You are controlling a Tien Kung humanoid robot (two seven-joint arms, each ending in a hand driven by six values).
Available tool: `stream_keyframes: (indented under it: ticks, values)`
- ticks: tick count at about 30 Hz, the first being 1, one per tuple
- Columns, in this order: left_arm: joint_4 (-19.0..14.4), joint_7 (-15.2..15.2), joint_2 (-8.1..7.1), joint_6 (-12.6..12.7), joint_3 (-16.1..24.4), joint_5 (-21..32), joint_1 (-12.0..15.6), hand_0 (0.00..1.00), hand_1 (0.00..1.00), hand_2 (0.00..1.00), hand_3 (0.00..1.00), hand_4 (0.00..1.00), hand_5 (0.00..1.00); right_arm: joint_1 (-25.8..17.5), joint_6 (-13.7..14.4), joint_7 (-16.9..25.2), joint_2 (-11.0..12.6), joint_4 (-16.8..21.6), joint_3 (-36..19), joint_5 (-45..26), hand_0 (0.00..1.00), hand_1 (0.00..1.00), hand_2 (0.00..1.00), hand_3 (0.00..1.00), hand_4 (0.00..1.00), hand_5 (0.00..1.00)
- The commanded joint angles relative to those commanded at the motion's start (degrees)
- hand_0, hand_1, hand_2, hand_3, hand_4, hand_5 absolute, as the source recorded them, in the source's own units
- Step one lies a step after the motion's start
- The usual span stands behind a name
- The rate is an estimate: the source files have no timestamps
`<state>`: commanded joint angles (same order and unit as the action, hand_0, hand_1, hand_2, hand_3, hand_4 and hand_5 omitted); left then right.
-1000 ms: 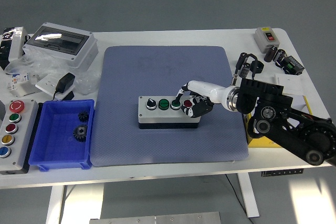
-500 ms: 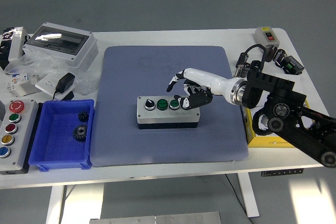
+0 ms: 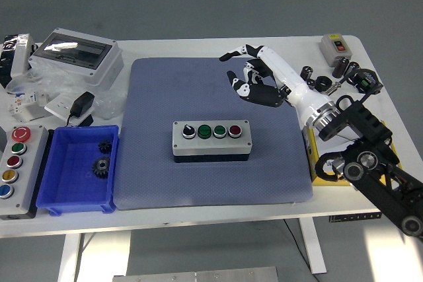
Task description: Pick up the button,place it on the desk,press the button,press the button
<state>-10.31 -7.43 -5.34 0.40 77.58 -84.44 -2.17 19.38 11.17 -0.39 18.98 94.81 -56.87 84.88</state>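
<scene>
Grey button box (image 3: 212,139) with black, two green and one red control sits on blue mat (image 3: 165,176). Right hand (image 3: 254,84) hovers beyond it, fingers loosely spread, holding nothing.

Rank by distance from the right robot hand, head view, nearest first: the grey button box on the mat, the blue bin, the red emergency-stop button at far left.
Measured from the right robot hand, raised over the mat's far right part:
1. Grey button box, mid-mat, just below and left of the hand.
2. Blue bin, off the mat's left edge.
3. Red emergency-stop button, on the panel at the table's far left.
</scene>
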Motion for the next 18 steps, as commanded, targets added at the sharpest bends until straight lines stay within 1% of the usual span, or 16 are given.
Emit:
stream_keyframes:
  ticks: [2,3,6,8,9,11,14,15,18]
  values:
    - [0.0,0.18,0.03,0.01,0.08,-0.12,-0.06,0.626,0.595,0.494,0.608,0.676,0.511,-2.06,3.74,2.74,-0.67,-0.46,-0.61,0.03,0.002,0.034,0.166,0.678,0.487,0.428]
    - [0.0,0.21,0.05,0.01,0.11,-0.18,-0.09,0.626,0.595,0.495,0.608,0.678,0.515,-2.88,5.3,3.89,-0.92,-0.65,-0.91,-0.28,0.076,0.206,0.353,0.776,0.853,0.56]
    - [0.0,0.28,0.04,-0.02,-0.05,-0.16,-0.14,0.626,0.595,0.495,0.608,0.678,0.515,-5.31,9.77,7.42,-1.57,-1.34,-2.3,-2.19,0.076,0.206,0.353,0.776,0.853,0.56]
    - [0.0,0.32,-0.07,0.0,-0.11,-0.05,-0.17,0.626,0.595,0.495,0.608,0.678,0.515,-7.35,12.8,10.24,-2.01,-2.11,-4.17,-4.38,0.076,0.206,0.353,0.776,0.853,0.56]
    - [0.0,0.33,-0.13,0.01,-0.13,0.03,-0.17,0.626,0.595,0.502,0.609,0.678,0.521,-8.07,13.91,11.38,-2.1,-2.4,-4.97,-5.2,0.446,0.645,0.702,0.871,0.91,0.6]
    - [0.0,0.32,-0.26,0.04,-0.17,0.26,-0.12,0.626,0.595,0.502,0.609,0.678,0.521,-9.33,15.93,13.79,-2.03,-2.91,-6.39,-6.8,0.446,0.645,0.702,0.871,0.91,0.6]
    - [0.0,0.24,-0.45,0.07,-0.13,0.45,-0.04,0.626,0.595,0.502,0.609,0.678,0.521,-10.31,16.89,16.74,-1.57,-3.45,-7.19,-8.21,0.446,0.645,0.702,0.871,0.91,0.6]
    - [0.0,0.24,-0.51,0.07,-0.16,0.5,-0.03,0.626,0.595,0.509,0.609,0.679,0.52,-10.41,16.85,17.34,-1.53,-3.64,-7.22,-8.63,0.881,0.898,0.921,0.974,0.998,0.738]
    - [0.0,0.32,-0.67,0.04,-0.39,0.61,-0.06,0.626,0.595,0.509,0.609,0.679,0.52,-10.47,16.41,19.16,-1.83,-4.37,-7.36,-10.57,0.881,0.898,0.921,0.974,0.998,0.738]
